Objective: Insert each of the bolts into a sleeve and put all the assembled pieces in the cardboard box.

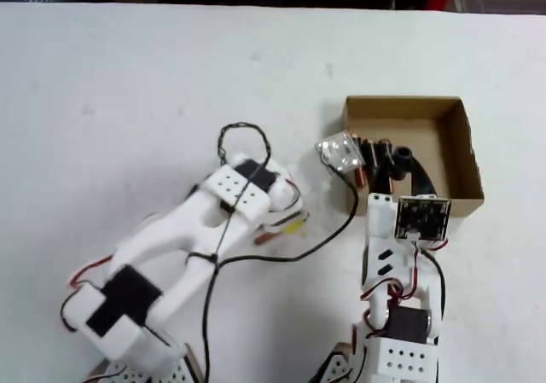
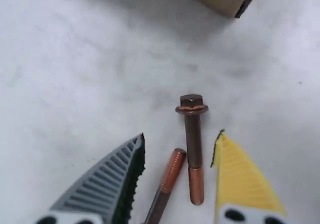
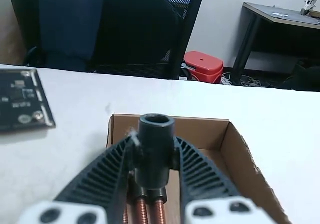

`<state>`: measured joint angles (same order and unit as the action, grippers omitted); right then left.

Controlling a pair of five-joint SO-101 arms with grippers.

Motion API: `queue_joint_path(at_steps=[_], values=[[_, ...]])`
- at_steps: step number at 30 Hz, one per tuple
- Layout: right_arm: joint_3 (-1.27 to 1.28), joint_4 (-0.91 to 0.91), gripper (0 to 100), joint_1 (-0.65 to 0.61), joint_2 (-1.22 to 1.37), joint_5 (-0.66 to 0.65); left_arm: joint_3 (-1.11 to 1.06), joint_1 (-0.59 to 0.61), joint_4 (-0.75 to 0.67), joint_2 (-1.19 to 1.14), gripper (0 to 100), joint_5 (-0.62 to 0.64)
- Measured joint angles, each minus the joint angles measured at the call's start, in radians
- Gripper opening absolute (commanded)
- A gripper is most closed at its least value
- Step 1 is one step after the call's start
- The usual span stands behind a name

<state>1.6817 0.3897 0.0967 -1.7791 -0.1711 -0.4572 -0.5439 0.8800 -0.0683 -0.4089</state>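
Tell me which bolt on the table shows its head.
The bolt beside the yellow finger: its flanged hex head is visible. The other bolt, nearer the grey finger, shows just its threaded end.

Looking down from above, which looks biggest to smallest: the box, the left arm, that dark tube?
Left arm
Cardboard box
Dark sleeve, clearly smallest, though it is held above the box, nearer the camera

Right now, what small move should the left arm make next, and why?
Probably shut the left gripper on the bolt whose head shows, lying on the table between its open fingers beside a second bolt; the right gripper holds a sleeve over the box.
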Motion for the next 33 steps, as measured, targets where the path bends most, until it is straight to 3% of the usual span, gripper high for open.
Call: queue_joint_path(at_steps=[12,21,33], values=[[0.000,0.000,1.7,0.000,0.000,0.000,0.224,-0.002,0.028,-0.292,23,0.020],[0.000,0.000,1.7,0.002,0.000,0.000,0.422,-0.020,0.199,-0.427,6,0.023],[0.000,0.000,1.7,0.002,0.000,0.000,0.503,-0.018,0.235,-0.489,5,0.129]])
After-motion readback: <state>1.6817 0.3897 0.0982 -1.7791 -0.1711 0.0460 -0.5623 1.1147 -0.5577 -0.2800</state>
